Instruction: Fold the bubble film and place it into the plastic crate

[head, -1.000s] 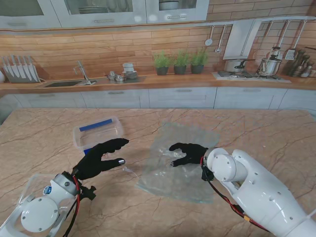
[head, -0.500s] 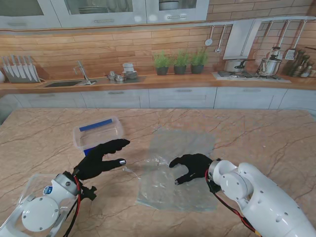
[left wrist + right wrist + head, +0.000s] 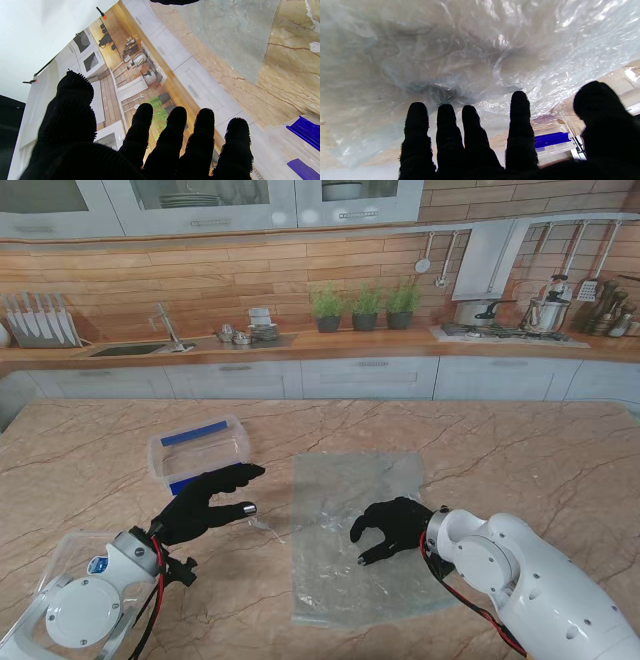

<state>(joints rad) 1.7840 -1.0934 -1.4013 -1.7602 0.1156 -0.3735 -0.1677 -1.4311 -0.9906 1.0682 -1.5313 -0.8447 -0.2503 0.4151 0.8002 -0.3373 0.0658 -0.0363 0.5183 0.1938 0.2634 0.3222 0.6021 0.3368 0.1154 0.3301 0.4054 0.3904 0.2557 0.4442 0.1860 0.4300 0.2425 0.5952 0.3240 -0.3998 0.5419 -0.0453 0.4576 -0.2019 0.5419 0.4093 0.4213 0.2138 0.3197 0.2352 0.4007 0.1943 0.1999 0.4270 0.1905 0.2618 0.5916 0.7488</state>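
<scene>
One bubble film (image 3: 355, 530) lies flat on the table (image 3: 520, 450); one plastic crate (image 3: 198, 448) carries blue clip latches. My right hand (image 3: 390, 528) rests splayed on the film, grasping nothing. My left hand (image 3: 205, 502) hovers released, fingers apart.

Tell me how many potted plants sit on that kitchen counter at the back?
3, side by side on the back counter: the left plant, the middle plant and the right plant. None seem hidden.
</scene>
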